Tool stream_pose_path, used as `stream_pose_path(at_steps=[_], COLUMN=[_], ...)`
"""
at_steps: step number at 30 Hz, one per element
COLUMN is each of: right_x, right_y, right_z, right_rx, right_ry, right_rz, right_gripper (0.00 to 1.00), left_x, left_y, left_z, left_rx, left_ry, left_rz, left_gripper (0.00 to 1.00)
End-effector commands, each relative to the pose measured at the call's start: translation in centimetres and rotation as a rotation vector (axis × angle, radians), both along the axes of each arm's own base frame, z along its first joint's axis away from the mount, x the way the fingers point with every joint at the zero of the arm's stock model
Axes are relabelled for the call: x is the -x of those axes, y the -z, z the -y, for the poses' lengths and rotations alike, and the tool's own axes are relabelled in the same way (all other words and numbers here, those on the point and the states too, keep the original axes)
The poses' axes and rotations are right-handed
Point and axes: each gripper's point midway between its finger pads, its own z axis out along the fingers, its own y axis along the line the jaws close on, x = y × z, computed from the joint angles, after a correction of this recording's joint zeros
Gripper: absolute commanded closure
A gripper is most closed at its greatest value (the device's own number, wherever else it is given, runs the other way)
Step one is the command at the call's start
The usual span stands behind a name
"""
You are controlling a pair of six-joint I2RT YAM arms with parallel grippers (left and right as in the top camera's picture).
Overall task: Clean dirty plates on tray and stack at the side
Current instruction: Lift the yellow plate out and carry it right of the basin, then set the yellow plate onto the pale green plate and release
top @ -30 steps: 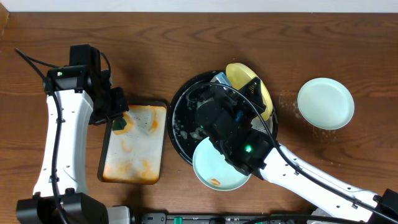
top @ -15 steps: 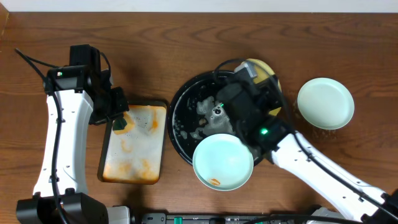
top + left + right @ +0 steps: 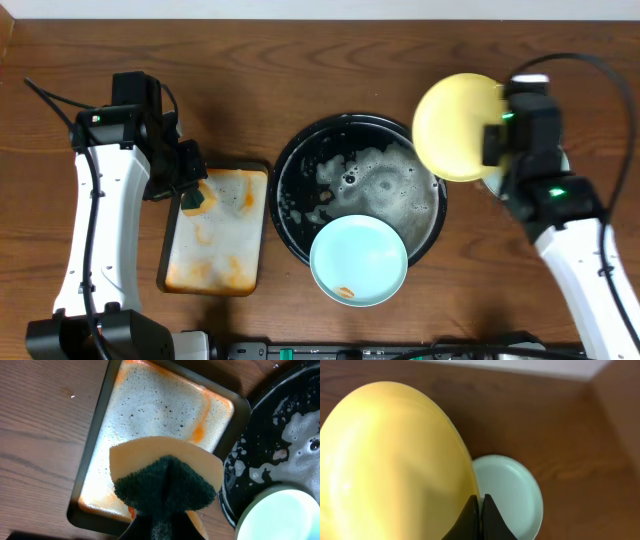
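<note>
Hanging steeply tilted, the pale yellow plate (image 3: 458, 127) is seen pinched at its rim by the right gripper (image 3: 479, 506), jaws narrowed onto the thin edge. The whitish mint plate (image 3: 512, 491) is found flat on the bare wood of the side (image 3: 600, 60), directly beneath and just beyond that grip. The drop is therefore judged almost straight down, once the plate is levelled. The light blue plate (image 3: 358, 262), orange-smeared, is seen resting on the near rim of the black tray (image 3: 279, 185). The sponge (image 3: 165, 485) is clamped by the left gripper (image 3: 161, 522) over the small tray (image 3: 91, 445).
</note>
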Motion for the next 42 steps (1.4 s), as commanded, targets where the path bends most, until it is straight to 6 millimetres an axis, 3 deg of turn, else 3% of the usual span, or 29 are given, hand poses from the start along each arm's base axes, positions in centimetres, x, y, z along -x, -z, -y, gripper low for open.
stream_pose_path(at_steps=[1, 5, 10, 15, 18, 22, 23, 25, 26, 27, 32, 35, 37, 39, 42], right_x=[-0.4, 0.1, 1.2, 1.5, 1.5, 1.2, 1.1, 0.6, 0.5, 0.4, -0.8, -1.4, -0.7, 0.6, 2.7], right_y=[0.6, 3.0, 6.9, 11.1, 13.8, 14.9, 15.0, 14.8, 14.6, 14.3, 11.8, 8.1, 6.3, 5.5, 6.0], right_z=[2.8, 8.5, 13.4, 15.9, 15.9, 16.0, 16.1, 16.1, 15.8, 15.6, 12.0, 6.3, 2.7, -0.3, -4.9], right_rx=[-0.201, -0.291, -0.339, -0.391, -0.421, -0.427, -0.426, -0.433, -0.445, -0.454, -0.596, -0.767, -0.838, -0.856, -0.823], right_ry=[0.096, 0.275, 0.437, 0.549, 0.559, 0.568, 0.567, 0.555, 0.545, 0.536, 0.365, 0.096, -0.036, -0.109, -0.223], right_rz=[0.013, -0.020, -0.101, -0.173, -0.234, -0.251, -0.245, -0.227, -0.221, -0.216, -0.171, -0.135, -0.146, -0.196, -0.313], right_gripper=[0.99, 0.99, 0.99, 0.99, 0.99, 0.99, 0.97, 0.57, 0.46, 0.44, 0.42, 0.43, 0.45, 0.46, 0.51], left_x=[0.1, 0.1, 0.1, 0.1, 0.1, 0.1, 0.1, 0.1, 0.1, 0.1, 0.1, 0.1, 0.1, 0.1, 0.1], left_y=[-0.2, -0.2, -0.2, -0.2, -0.2, -0.2, -0.2, -0.2, -0.2, -0.2, -0.2, -0.2, -0.2, -0.2, -0.2], left_z=[-0.1, -0.1, -0.1, -0.1, -0.1, -0.1, -0.1, -0.1, -0.1, -0.1, -0.1, -0.1, -0.1, -0.1, -0.1], left_rx=[-0.003, -0.003, -0.003, -0.003, -0.003, -0.003, -0.003, -0.003, -0.003, -0.003, -0.003, -0.003, -0.003, -0.003, -0.003], left_ry=[0.006, 0.006, 0.006, 0.006, 0.006, 0.006, 0.006, 0.006, 0.006, 0.006, 0.006, 0.006, 0.006, 0.006, 0.006], left_rz=[0.004, 0.004, 0.005, 0.004, 0.004, 0.004, 0.004, 0.004, 0.004, 0.004, 0.004, 0.004, 0.004, 0.004, 0.004], left_gripper=[0.92, 0.92, 0.92, 0.92, 0.92, 0.92, 0.92, 0.92, 0.92, 0.92, 0.92, 0.92, 0.92, 0.92, 0.92])
